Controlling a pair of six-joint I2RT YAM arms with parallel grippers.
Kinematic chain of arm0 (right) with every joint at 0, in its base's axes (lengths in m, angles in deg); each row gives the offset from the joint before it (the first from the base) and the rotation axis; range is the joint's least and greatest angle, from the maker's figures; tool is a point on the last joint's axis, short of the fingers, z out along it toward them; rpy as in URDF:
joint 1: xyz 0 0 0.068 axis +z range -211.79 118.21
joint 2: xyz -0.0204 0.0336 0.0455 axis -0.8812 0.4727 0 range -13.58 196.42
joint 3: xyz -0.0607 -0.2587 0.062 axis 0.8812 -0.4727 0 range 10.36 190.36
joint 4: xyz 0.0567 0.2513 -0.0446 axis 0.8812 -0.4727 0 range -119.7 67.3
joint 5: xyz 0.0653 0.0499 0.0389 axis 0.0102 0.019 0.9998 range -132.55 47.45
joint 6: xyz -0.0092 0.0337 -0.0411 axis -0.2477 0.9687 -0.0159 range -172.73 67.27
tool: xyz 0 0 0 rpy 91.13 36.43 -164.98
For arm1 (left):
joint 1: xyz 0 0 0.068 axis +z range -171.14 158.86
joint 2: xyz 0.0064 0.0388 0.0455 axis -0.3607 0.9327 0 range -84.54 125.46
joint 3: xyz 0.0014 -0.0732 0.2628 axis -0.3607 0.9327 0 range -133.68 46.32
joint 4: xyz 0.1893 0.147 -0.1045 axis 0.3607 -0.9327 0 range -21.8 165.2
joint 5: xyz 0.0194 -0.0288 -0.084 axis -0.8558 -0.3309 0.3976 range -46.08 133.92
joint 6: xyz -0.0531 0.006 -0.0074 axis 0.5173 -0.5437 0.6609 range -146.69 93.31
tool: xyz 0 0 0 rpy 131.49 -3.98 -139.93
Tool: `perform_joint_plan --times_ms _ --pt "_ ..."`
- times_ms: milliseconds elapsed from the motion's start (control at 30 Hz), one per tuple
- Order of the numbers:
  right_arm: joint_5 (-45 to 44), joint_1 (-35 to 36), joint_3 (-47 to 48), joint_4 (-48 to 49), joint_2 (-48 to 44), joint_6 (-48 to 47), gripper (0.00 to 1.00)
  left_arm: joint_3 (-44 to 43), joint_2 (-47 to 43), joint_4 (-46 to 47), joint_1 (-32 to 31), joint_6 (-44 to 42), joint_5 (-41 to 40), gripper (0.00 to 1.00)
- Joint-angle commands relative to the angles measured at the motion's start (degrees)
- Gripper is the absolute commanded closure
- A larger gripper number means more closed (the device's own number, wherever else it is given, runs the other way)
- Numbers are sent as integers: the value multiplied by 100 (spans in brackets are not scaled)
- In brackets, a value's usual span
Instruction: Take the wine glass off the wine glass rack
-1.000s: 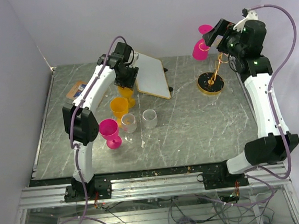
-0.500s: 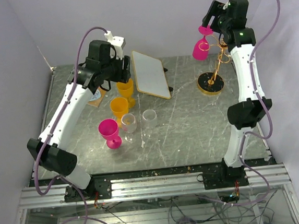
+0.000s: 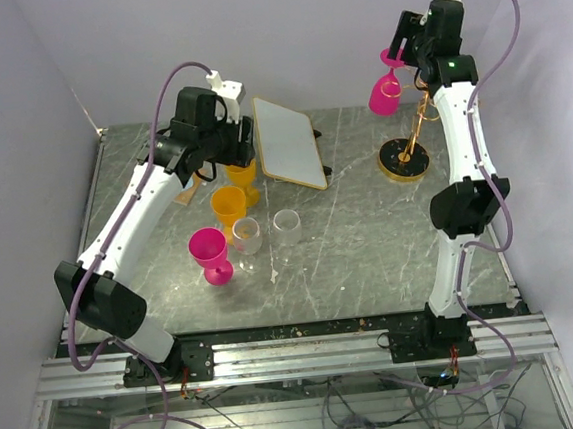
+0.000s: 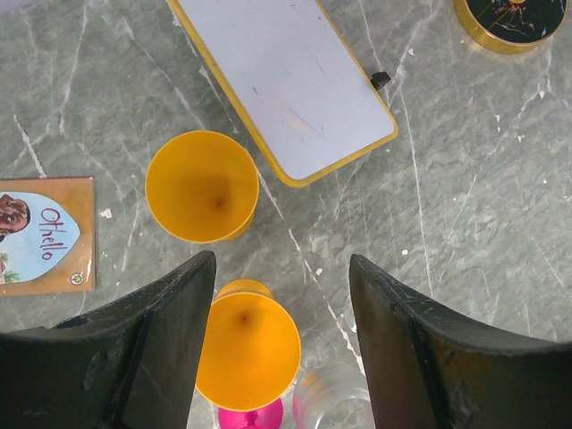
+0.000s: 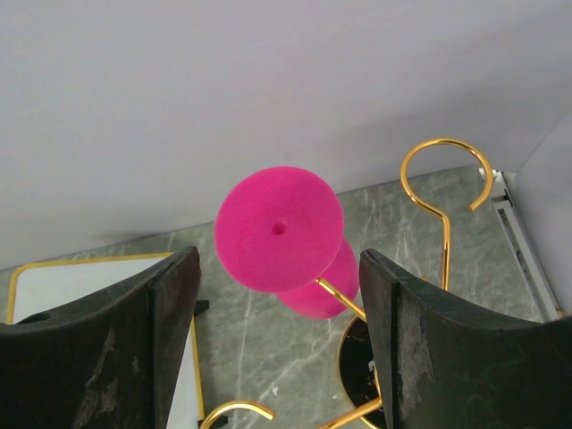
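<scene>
A pink wine glass [image 3: 386, 90] hangs upside down from the wine glass rack [image 3: 418, 113], a thin gold wire stand on a round dark base [image 3: 403, 158]. In the right wrist view the glass's flat pink foot [image 5: 279, 228] faces the camera, with the bowl [image 5: 331, 288] behind it and a gold ring arm [image 5: 444, 170] to the right. My right gripper [image 5: 279, 268] is open, one finger on either side of the foot and neither touching it. My left gripper [image 4: 281, 268] hangs open, holding nothing, high over two orange glasses [image 4: 202, 186] [image 4: 248, 351].
A yellow-framed white board [image 3: 288, 142] lies at the back middle. Near the orange glasses stand another pink glass [image 3: 209, 251] and two clear cups [image 3: 247, 235] [image 3: 287, 226]. A picture card [image 4: 40, 234] lies at the left. Walls close in behind and beside the rack.
The left gripper let go of an orange glass, opened and rose above it. The right arm straightened up, bringing its gripper to the hanging glass's foot, and its jaws narrowed somewhat.
</scene>
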Motion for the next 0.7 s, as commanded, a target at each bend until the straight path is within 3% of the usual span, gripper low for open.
perform_joint_plan --times_ms 0,667 --pt "-26 -81 260 164 319 -105 29 75 -183 336 5 56 247 29" --pt "54 -200 508 317 738 86 38 180 -249 467 20 69 439 29"
